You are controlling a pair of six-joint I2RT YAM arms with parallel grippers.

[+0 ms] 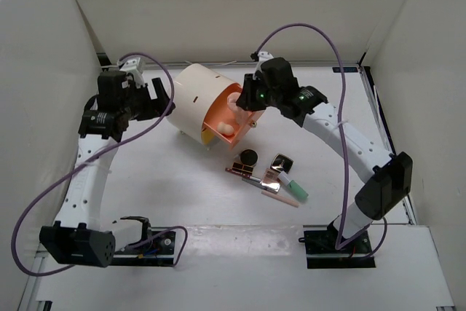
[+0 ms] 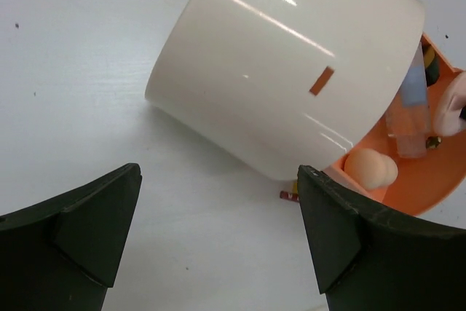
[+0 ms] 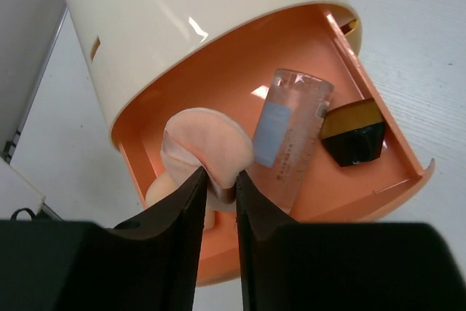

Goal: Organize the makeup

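Nearest, on the table (image 1: 145, 180) ahead of the right base: loose makeup in a cluster. Closest, a mint tube (image 1: 295, 191), flat and slanted. Just beside it, a square compact (image 1: 271, 178) with thin pencils (image 1: 244, 175) running out from under its left side. Just behind, a second square compact (image 1: 282, 162). To the left of that, slightly apart, a black compact (image 1: 250, 156).

Farther back, a cream cylinder (image 1: 195, 103) on its side, with its orange drawer (image 3: 240, 100) open toward the cluster. Inside the drawer: a peach sponge (image 2: 370, 170) at the low end, a clear tube (image 3: 291, 136) lying along the floor, and a black jar (image 3: 354, 140) just beside that tube.

Right gripper (image 3: 220, 176): reaches into the drawer, clamped on the edge of a peach puff (image 3: 207, 143). Puff held over the sponge, right beside the clear tube.

Left gripper (image 2: 218, 171): spread wide, grasping nothing. Hangs near the cylinder's outer wall, on the side away from the drawer, not touching it.
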